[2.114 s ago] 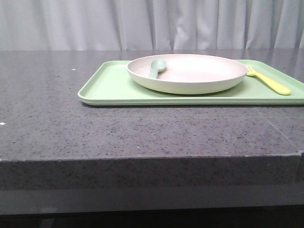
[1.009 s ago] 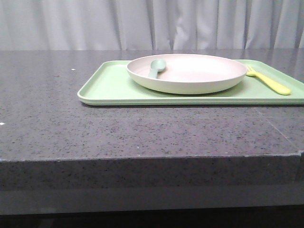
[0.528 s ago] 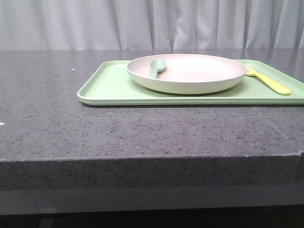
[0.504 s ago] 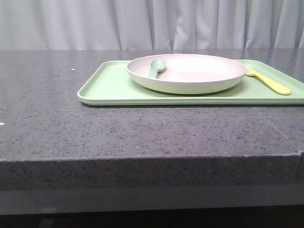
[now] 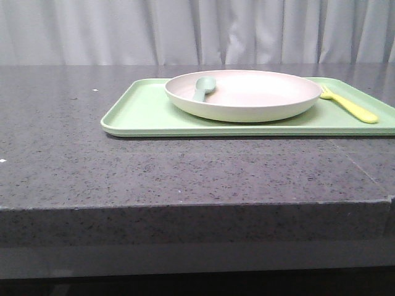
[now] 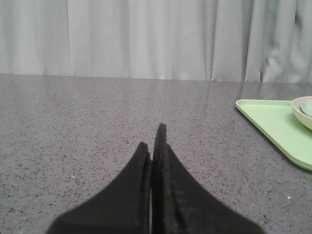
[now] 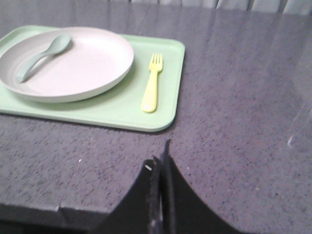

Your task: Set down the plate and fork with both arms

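Note:
The off-white plate (image 5: pixel 244 95) rests on a light-green tray (image 5: pixel 142 114) and also shows in the right wrist view (image 7: pixel 73 66). The yellow fork (image 5: pixel 350 106) lies on the tray to the plate's right and is clear in the right wrist view (image 7: pixel 151 90). My left gripper (image 6: pixel 155 141) is shut and empty, over bare counter well left of the tray (image 6: pixel 273 124). My right gripper (image 7: pixel 162 157) is shut and empty, above the counter on the near side of the tray (image 7: pixel 97 109), short of the fork. Neither gripper shows in the front view.
A pale grey-green spoon (image 5: pixel 202 88) lies in the plate's left part, also in the right wrist view (image 7: pixel 44 53). The dark speckled counter (image 5: pixel 185 172) ends in a front edge near the camera. Grey curtains (image 5: pixel 197 31) hang behind.

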Controlling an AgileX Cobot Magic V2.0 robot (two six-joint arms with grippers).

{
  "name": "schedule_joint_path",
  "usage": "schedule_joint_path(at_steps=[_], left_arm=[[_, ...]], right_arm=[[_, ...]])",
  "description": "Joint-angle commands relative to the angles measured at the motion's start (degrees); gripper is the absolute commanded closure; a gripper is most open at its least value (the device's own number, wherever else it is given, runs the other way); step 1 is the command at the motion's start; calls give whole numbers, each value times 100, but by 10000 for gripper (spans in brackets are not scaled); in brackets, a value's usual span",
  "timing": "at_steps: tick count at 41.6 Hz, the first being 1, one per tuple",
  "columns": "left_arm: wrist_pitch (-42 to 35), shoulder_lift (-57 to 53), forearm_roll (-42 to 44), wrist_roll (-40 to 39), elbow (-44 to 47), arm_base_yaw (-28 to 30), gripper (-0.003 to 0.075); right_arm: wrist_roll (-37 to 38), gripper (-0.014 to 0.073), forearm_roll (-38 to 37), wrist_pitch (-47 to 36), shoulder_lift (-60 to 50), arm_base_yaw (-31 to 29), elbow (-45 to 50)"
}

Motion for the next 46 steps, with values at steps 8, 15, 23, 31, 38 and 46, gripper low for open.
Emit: schedule_joint_path(at_steps=[8,15,23,31,38,46], left_arm=[[-445,-118,-26,-58,25,-3,739],[-445,-118,-26,-58,25,-3,739],[-445,-118,-26,-58,25,-3,739],[-445,-118,-26,-58,25,-3,739],[-445,-118,-26,-58,25,-3,739],[-445,-118,-26,-58,25,-3,739]], right_arm=[[-59,661,-61,-3284,-669,-201,1798],[-59,661,15,-3553,-1013,-277,2326],[-59,661,97,-3603,-1002,-399,2326],[-59,661,97,-3603,-1002,-399,2326],[-59,661,97,-3603,-1002,-399,2326],[-59,661,97,-3603,-1002,-399,2326]])
